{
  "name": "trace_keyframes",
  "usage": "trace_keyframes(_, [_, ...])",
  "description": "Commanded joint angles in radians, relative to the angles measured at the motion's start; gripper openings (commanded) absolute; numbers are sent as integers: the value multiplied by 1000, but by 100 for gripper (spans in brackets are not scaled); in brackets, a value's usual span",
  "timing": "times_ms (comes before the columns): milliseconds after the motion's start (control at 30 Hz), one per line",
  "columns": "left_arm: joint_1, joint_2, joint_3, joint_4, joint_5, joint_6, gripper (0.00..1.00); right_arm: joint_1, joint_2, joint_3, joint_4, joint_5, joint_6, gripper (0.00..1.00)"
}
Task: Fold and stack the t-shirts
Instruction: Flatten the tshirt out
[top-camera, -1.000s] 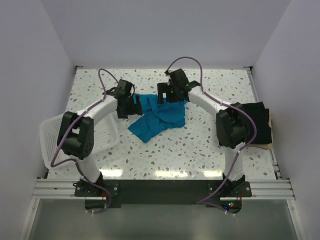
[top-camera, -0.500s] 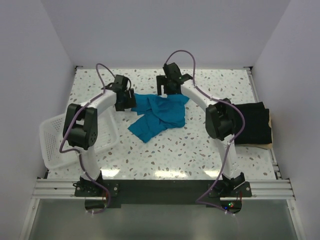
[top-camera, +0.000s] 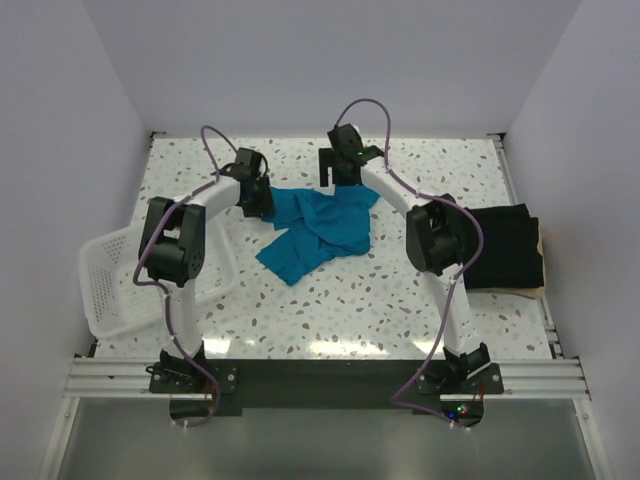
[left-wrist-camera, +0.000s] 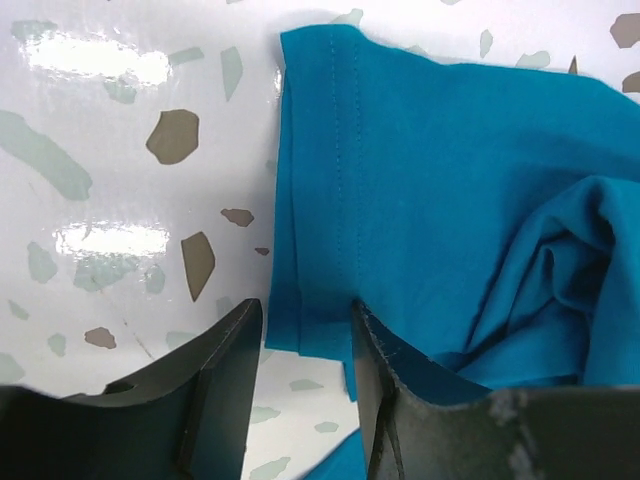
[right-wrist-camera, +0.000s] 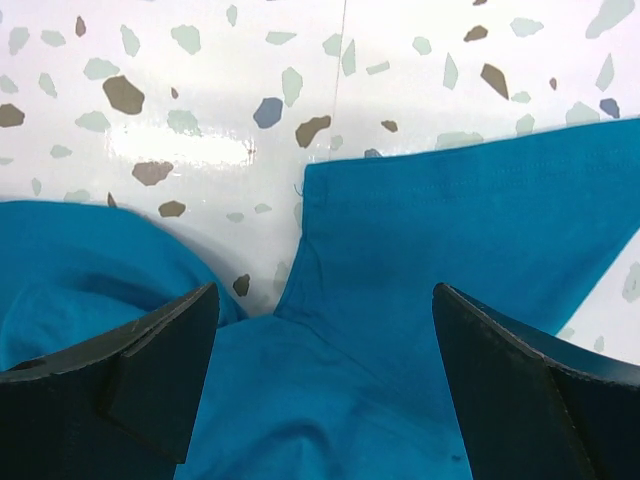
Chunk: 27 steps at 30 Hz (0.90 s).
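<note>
The left gripper (left-wrist-camera: 305, 318) jaws straddle the hem of the teal t-shirt (left-wrist-camera: 450, 150), half-parted and not pinching. The right gripper (right-wrist-camera: 325, 297) jaws gape wide over another edge, probably to spread it flat.

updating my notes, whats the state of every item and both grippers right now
teal t-shirt: crumpled, unfolded, mid-table
black t-shirt: lying flat by the table's right edge, looks folded, partly hidden by the right arm
white basket: sitting at the left edge
left gripper: jaws partly open, straddling the teal t-shirt's hem, not clamped
right gripper: wide open over the teal t-shirt
</note>
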Motion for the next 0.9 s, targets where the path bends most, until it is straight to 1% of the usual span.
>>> trace_keyframes(0, [2, 33, 34, 30, 20, 2, 43, -5, 33, 70, 3, 8, -15, 91])
trace_keyframes(33, [2, 38, 34, 30, 27, 0, 42, -7, 59, 84, -1, 8, -21, 91])
trace_keyframes(133, [2, 52, 34, 34, 49, -9, 30, -10, 111, 140, -23, 13, -24, 90])
trace_keyframes(167, [2, 56, 36, 32, 52, -11, 23, -11, 120, 157, -24, 11, -24, 89])
trace_keyframes(233, [3, 59, 36, 30, 57, -14, 18, -14, 139, 167, -15, 16, -26, 87])
trace_keyframes(267, [3, 58, 37, 29, 57, -14, 13, -16, 145, 171, -15, 16, -24, 86])
trace_keyframes(367, [6, 50, 45, 9, 63, -14, 4, -22, 142, 165, 9, 10, -18, 83])
trace_keyframes(433, [8, 39, 43, 1, 67, -14, 1, -22, 143, 157, 29, 16, -27, 81])
trace_keyframes(567, [14, 27, 42, -6, 80, -17, 0, -27, 197, 234, -15, 26, -38, 73])
trace_keyframes(600, [15, 26, 46, -8, 83, -17, 0, -31, 215, 242, -21, 26, -40, 70])
trace_keyframes(633, [18, 24, 49, -12, 83, -18, 0, -33, 220, 248, -30, 25, -40, 65])
trace_keyframes(700, [20, 16, 55, -17, 84, -18, 0, -39, 228, 242, -32, 20, -40, 59])
trace_keyframes(733, [25, 13, 57, -19, 84, -17, 0, -40, 232, 239, -40, 20, -40, 49])
trace_keyframes(867, [38, 1, 78, -32, 86, -18, 0, -51, 242, 230, -54, 20, -41, 29])
